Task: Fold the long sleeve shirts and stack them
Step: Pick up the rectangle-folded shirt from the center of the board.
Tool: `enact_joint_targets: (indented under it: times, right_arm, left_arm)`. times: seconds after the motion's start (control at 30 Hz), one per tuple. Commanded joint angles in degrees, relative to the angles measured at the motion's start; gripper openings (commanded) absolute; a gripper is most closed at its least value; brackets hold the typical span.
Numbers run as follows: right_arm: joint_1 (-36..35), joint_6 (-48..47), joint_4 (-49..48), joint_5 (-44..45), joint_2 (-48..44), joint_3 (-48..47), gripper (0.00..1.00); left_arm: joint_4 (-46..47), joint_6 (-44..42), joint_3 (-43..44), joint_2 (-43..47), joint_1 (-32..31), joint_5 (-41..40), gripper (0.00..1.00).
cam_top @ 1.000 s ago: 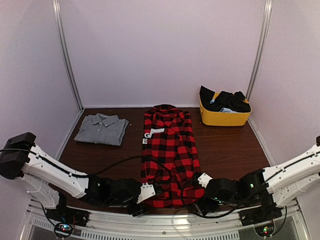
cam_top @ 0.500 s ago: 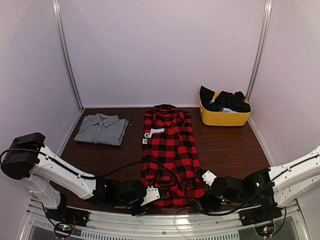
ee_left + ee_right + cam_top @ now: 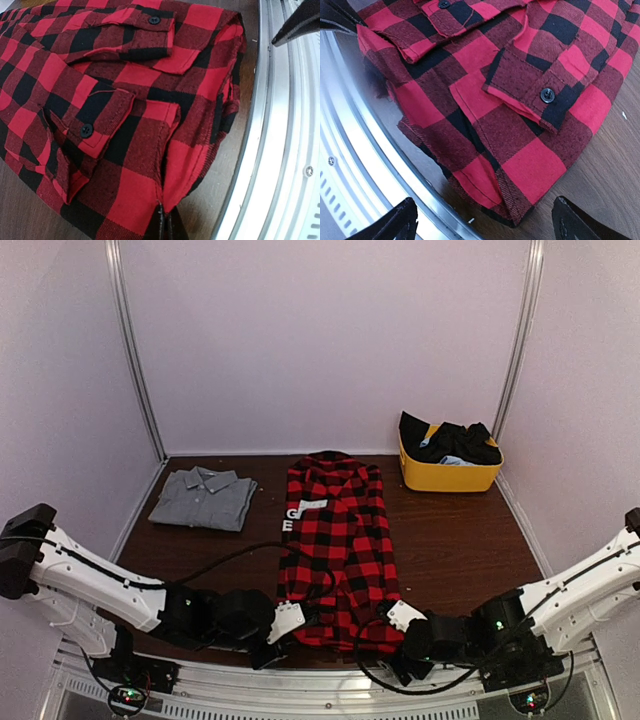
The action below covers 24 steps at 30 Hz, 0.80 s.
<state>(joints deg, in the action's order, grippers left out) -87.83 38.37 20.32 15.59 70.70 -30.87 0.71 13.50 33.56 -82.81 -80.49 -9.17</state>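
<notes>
At ten o'clock on the table I see the grey shirt, folded, collar toward the back wall, well apart from both arms. Nothing is on top of it.

The flannel shirt lies in the middle as a long strip running from twelve o'clock, where its collar sits, down to six o'clock by the metal rail. My left wrist camera shows two buttoned cuffs lying on top of the body near the hem.

The left fingers are pressed together, pinching the hem corner of the flannel at its seven o'clock end, just beside the rail.

The right fingers are spread wide at the five o'clock corner of the same hem. That corner lies between them, and I see neither tip touching the cloth.

At two o'clock, against the right wall, stands the yellow bin. It holds a heap of black clothing that rises above the rim and drapes over its back-left corner. A small patch of pale blue cloth shows among the black. The bin is well apart from both shirts.
</notes>
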Motion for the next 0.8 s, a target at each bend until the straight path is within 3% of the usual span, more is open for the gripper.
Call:
enact_joint_targets:
  times: [0.0,0.27,0.77]
  right_arm:
    - [-2.1,-3.4,0.8,3.6,2.6,-4.1,0.92]
    - [-2.7,-8.7,2.2,1.8,8.8,-7.4,0.79]
    - [-1.5,-10.6,1.8,-0.2,16.0,-8.0,0.54]
  left_arm:
    - [-2.6,5.1,-1.3,3.6,0.4,3.7,0.00]
    - [-5.1,6.1,-0.7,6.2,0.3,4.2,0.00]
    - [-3.5,5.8,-0.2,1.9,0.4,6.9,0.00]
